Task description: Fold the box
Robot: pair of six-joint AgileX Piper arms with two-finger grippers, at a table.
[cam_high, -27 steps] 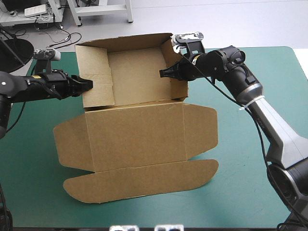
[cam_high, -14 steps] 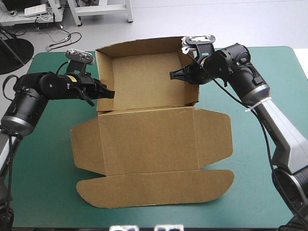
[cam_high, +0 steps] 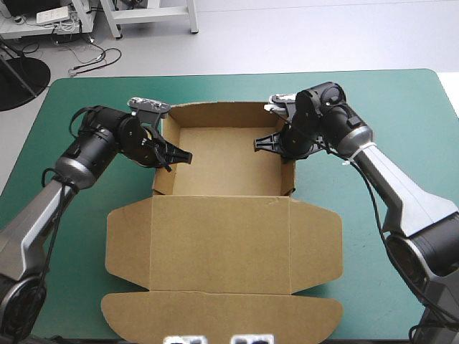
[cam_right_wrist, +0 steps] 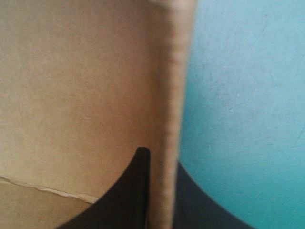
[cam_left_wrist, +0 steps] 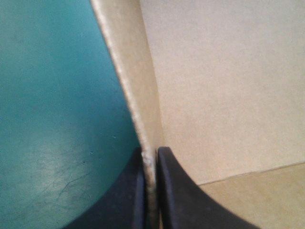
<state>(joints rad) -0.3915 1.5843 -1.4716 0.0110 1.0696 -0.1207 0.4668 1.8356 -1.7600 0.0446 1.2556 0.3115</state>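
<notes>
Teal-green table [cam_high: 373, 93] | box [cam_high: 222, 147]: open tray, lid [cam_high: 222, 244] flat on near side | left gripper [cam_high: 183, 155] clenched on left wall [cam_left_wrist: 143, 95] | right gripper [cam_high: 262, 143] clenched on right wall [cam_right_wrist: 169, 95]

high view: bright, even light from above, no glare | table [cam_high: 373, 236]: soft, thin shadows along the box [cam_high: 222, 236] edges | tray inside a little shaded by its walls | left wrist: pale sheen on table beside left claw [cam_left_wrist: 151, 152] | right wrist: table evenly bright; right claw [cam_right_wrist: 161, 160] dark, featureless
</notes>
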